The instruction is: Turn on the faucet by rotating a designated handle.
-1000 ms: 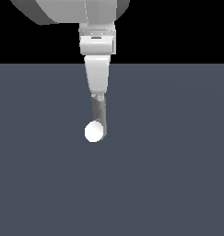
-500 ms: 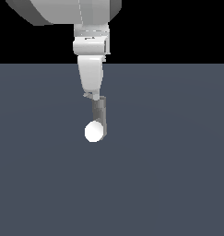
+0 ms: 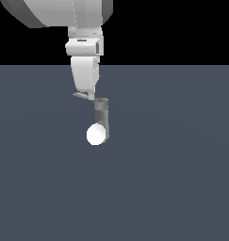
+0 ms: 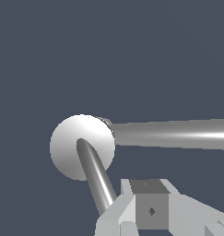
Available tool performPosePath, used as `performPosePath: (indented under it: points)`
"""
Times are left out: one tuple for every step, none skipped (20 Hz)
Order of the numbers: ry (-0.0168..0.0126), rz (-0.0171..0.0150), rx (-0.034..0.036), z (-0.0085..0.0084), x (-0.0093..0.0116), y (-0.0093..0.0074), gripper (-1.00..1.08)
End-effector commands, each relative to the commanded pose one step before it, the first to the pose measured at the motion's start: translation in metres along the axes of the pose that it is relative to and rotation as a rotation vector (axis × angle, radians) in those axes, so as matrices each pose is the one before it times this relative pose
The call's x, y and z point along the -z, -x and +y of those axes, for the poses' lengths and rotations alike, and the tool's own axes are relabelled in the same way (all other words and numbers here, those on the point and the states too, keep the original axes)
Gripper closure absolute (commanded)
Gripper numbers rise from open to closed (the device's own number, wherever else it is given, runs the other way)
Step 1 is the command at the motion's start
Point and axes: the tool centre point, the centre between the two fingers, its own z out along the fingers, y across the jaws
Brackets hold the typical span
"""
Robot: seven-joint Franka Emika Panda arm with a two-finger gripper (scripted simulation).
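**A:** Start at the exterior view's left. What do you have there?

**B:** You have bare dark desk (image 3: 36, 179) on that side. Moving toward the middle, you meet the white arm (image 3: 83, 42) coming down from above, with the pincer (image 3: 85, 94) at its lower end. Just under it a thin grey bar, the handle (image 3: 83, 95), sticks out toward the exterior view's left from the top of the faucet (image 3: 101, 117).

**A:** Is the pincer touching the handle?

**B:** It sits right at the handle, but you cannot tell contact from this view. You also cannot tell whether the pincer is released or clenched; its fingertips are not shown clearly in either view.

**A:** And the faucet itself?

**B:** It stands near the middle of the desk, a grey column with a white ball (image 3: 96, 134) at its lower end. In the wrist view you see the ball (image 4: 82, 146) with two grey bars running from it, and the pincer body (image 4: 150, 209) close by. To the exterior view's right, only desk.
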Motion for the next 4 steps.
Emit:
performPosePath:
  points:
    - [0.02070, -0.01382, 0.06740, 0.00405, -0.01285, 0.04659, 1.08]
    - [0.00157, -0.00035, 0.00225, -0.00166, -0.00067, 0.00396, 1.08]
    - [0.00161, -0.00036, 0.00232, -0.00166, -0.00069, 0.00397, 1.08]
    - [0.00000, 0.00000, 0.00000, 0.00000, 0.00000, 0.00000, 1.08]
